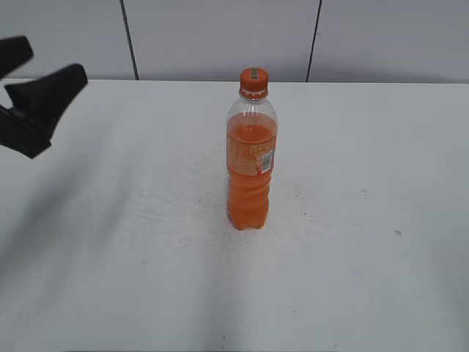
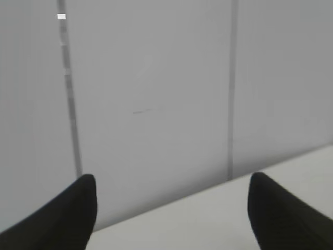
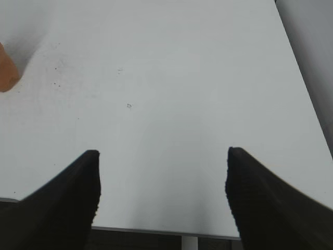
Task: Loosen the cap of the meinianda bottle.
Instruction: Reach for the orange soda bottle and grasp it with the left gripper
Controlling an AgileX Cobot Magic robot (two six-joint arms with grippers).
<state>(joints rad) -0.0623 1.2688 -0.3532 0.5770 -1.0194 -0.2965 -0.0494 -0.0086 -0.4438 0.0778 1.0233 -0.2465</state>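
The meinianda bottle [image 1: 250, 165] stands upright in the middle of the white table [image 1: 132, 257], with orange drink, an orange label band and a white patch. Its orange cap [image 1: 253, 78] sits on top. My left gripper [image 1: 33, 70] is open and empty at the far left, raised, well apart from the bottle; in the left wrist view its fingers [image 2: 171, 208] frame only the wall and table edge. My right gripper [image 3: 162, 177] is open and empty over the table; it is out of the exterior view. An orange sliver of the bottle's base [image 3: 7, 73] shows at the left edge of the right wrist view.
A grey panelled wall [image 1: 220, 37] with dark seams stands behind the table. The table's edge [image 3: 156, 229] shows at the bottom of the right wrist view and its side edge [image 3: 307, 94] on the right.
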